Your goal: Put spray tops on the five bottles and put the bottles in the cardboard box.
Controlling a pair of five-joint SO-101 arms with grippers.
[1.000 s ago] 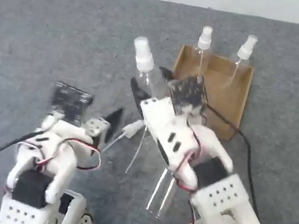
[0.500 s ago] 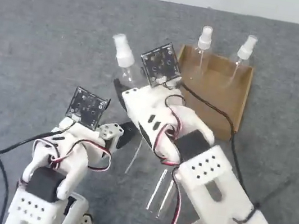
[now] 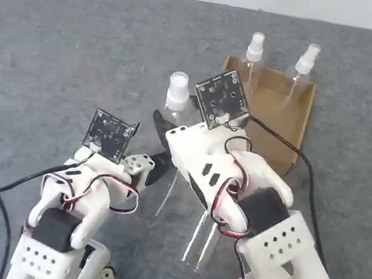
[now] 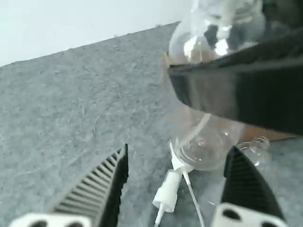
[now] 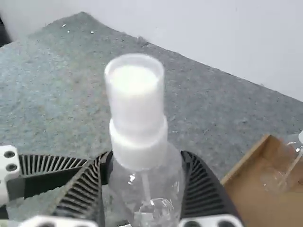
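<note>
Right wrist view: the capped bottle (image 5: 138,137) stands upright between the jaws of the right gripper (image 5: 144,170), which are closed on its clear body just below the white spray top. Whether its base touches the counter (image 3: 60,42) I cannot tell. In the high view it sits just short of the cardboard box (image 3: 296,132), which lies beyond the right gripper and a little to one side, near but not touching.

Two more capped bottles stand inside that box against its far wall – one (image 3: 254,55) at the corner nearer the held bottle, the other (image 3: 305,63) at the far corner.

Left gripper (image 4: 177,163) has its jaws wide apart with nothing clamped. Just ahead of it a loose spray top (image 4: 165,196) lies on the grey counter, its thin tube trailing alongside. Directly beyond that the held bottle and a black finger (image 4: 236,90) of the right gripper cross its line – they stand between the left gripper and the box.

Behind the right gripper, partly under that arm in the high view, a bare bottle (image 3: 199,244) lies on its side on the counter; its open neck shows beside the held bottle's base in the left wrist view.
</note>
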